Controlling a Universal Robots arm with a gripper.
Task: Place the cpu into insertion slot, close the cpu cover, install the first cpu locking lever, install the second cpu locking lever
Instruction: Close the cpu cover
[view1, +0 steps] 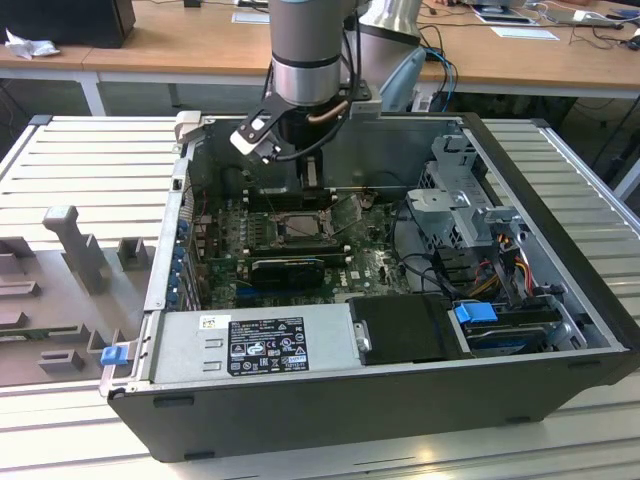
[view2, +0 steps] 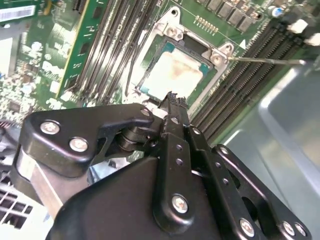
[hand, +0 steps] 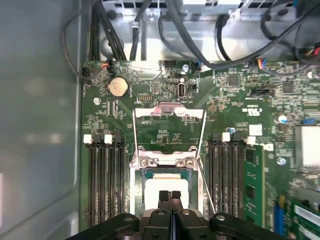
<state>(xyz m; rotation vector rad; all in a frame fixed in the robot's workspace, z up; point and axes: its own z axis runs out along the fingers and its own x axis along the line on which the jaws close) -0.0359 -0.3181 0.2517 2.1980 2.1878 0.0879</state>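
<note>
the open computer case (view1: 350, 410) holds the green board (hand: 240, 100). the gripper (hand: 170, 194), fingertips pressed together with nothing between them, hangs close over the insertion slot (hand: 141, 173). the cpu cover (hand: 169, 111) is swung back off it. the cpu (hand: 155, 187) lies in the slot.

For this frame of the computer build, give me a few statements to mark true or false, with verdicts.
1. The chip lies in the socket on the green board. True.
2. The claw has its tips spread wide apart. False: they are shut together.
3. The metal cover is folded down over the chip. False: it stands swung open.
4. The claw hangs just above the chip inside the computer case. True.
5. A round coin battery sits on the green board. True.
</note>
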